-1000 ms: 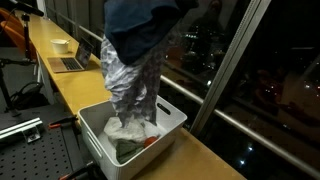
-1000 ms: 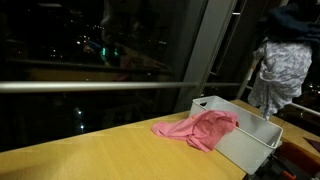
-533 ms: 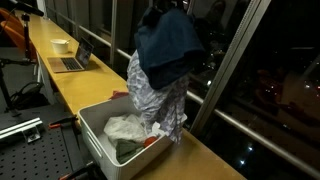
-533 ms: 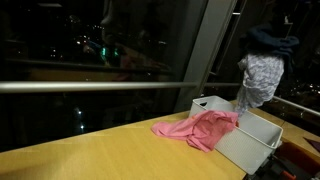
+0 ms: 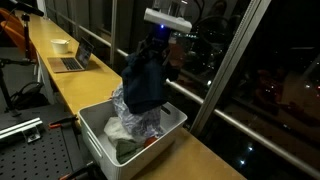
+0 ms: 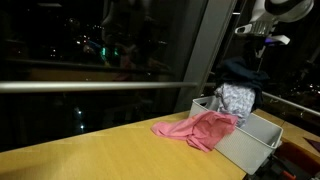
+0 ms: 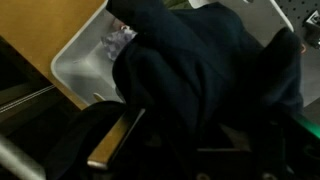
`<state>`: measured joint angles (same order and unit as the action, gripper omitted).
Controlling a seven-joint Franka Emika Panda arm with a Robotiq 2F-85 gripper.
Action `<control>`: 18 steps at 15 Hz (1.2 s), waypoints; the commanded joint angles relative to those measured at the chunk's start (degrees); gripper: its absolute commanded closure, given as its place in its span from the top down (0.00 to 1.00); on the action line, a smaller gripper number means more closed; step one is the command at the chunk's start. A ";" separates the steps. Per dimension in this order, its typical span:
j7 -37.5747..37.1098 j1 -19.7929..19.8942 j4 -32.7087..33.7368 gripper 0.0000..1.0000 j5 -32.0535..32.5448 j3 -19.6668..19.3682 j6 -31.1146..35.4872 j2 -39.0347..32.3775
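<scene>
My gripper (image 5: 158,42) hangs over a white bin (image 5: 98,152), shut on a dark blue garment (image 5: 147,82). A grey-and-white patterned cloth (image 5: 135,120) hangs under the garment, and its lower end rests on other cloths inside the bin. Both exterior views show this; from the side, the gripper (image 6: 257,52) holds the dark garment (image 6: 240,72) with the patterned cloth (image 6: 235,98) at the bin's rim. A pink cloth (image 6: 200,128) drapes over the bin's near wall onto the table. In the wrist view the dark garment (image 7: 200,70) covers the fingers; the bin (image 7: 75,65) lies below.
The bin stands on a long wooden table (image 6: 100,155) along a dark window with a slanted metal frame post (image 5: 228,70). Farther down the table are a laptop (image 5: 70,62) and a white bowl (image 5: 60,44). A perforated metal board (image 5: 30,150) lies beside the bin.
The gripper has come down with the garments. The patterned cloth, hanging long a second ago, is now bunched onto the bin's contents, and the dark garment sits lower.
</scene>
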<state>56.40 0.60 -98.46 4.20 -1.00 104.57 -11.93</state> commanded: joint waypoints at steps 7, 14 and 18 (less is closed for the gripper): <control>3.02 4.09 -5.51 0.40 1.20 -0.03 1.22 -1.88; -3.05 -2.34 -1.12 0.90 2.57 5.03 -1.39 -0.71; -7.77 -7.85 5.81 1.00 1.61 9.63 -2.70 -7.82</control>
<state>51.40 -4.48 -98.84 5.27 6.24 103.95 -13.76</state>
